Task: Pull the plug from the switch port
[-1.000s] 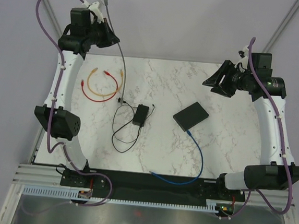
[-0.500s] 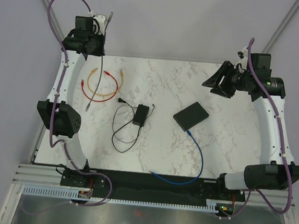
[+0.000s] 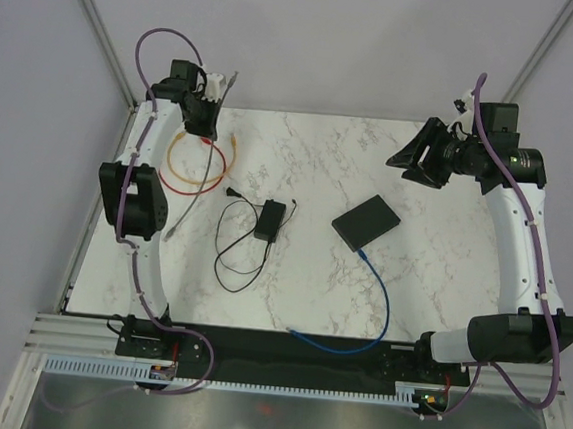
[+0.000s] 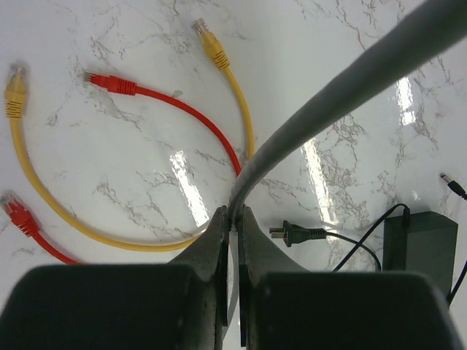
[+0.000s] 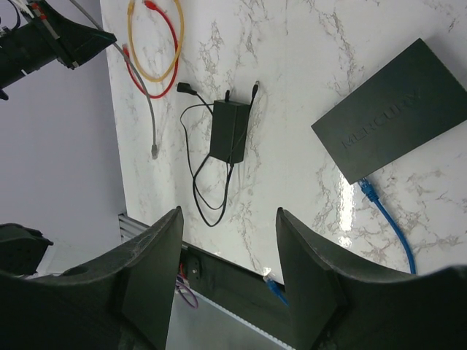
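The switch is a flat black box right of the table's middle; it also shows in the right wrist view. A blue cable is plugged into its near edge by a blue plug and runs to the front edge. My left gripper is at the back left, far from the switch, shut on a grey cable. That cable hangs down to the table. My right gripper is open and empty, raised behind and right of the switch.
A small black power brick with a thin black cord lies left of the switch. Its two-pin plug lies beside it. Looped red and yellow patch cables lie under the left gripper. The table's left edge is close to the left arm.
My left gripper has swung lower over the back-left corner, carrying the grey cable. The cable's free end now trails on the table at the left. The right arm has not moved.
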